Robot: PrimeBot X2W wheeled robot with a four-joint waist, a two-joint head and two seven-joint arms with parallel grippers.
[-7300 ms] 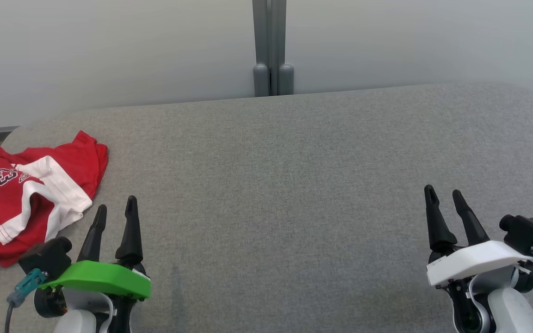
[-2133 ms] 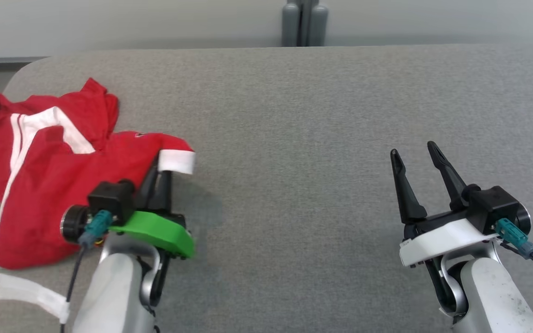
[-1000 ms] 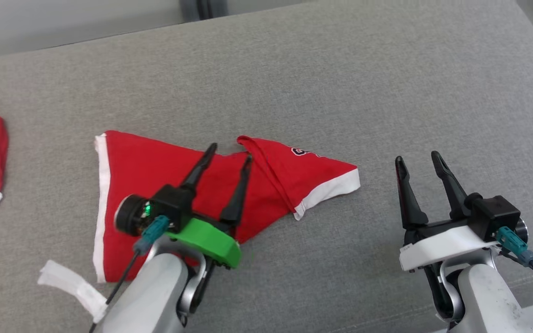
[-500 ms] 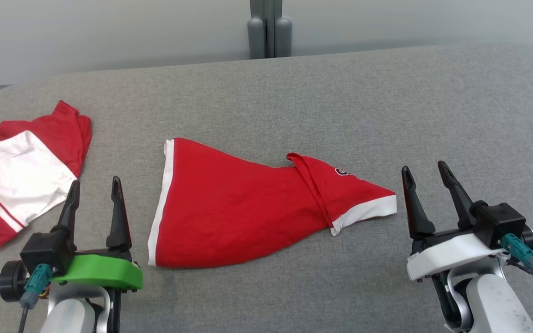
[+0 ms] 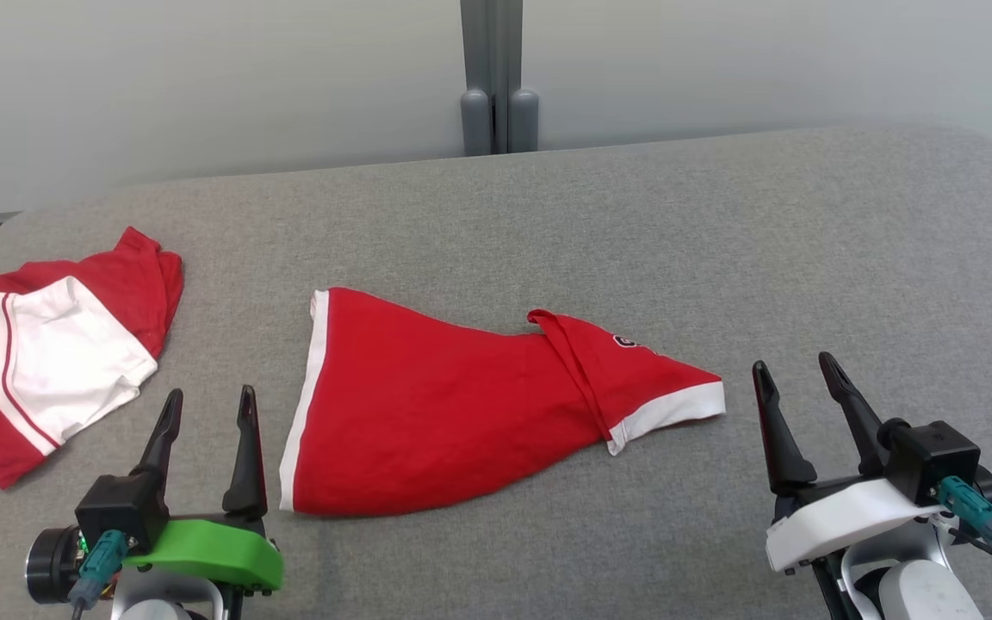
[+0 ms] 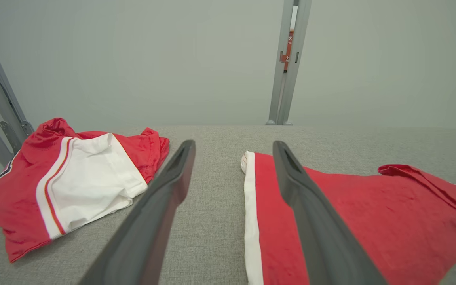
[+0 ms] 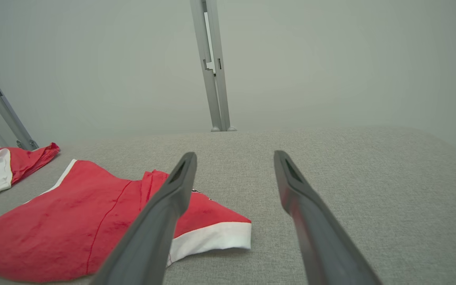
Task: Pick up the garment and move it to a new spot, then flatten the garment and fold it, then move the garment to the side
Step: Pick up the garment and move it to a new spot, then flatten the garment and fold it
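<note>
A red garment (image 5: pixel 461 405) with white trim lies in a rough wedge on the grey padded table (image 5: pixel 720 232), its wide hem toward the left and a narrow white-edged end toward the right. It also appears in the left wrist view (image 6: pixel 370 221) and the right wrist view (image 7: pixel 73 221). My left gripper (image 5: pixel 207 409) rests open near the front edge, just left of the hem and apart from it. My right gripper (image 5: pixel 793 370) stands open a little right of the narrow end, holding nothing.
A second red and white garment (image 5: pixel 40 353) lies crumpled at the table's far left edge, also seen as a heap (image 6: pixel 69 182) in the left wrist view. A grey post (image 5: pixel 496 86) stands behind the table against the pale wall.
The left gripper let go of the garment and drew back to the front left. The garment now lies in the middle of the table. The head camera has tilted up slightly.
</note>
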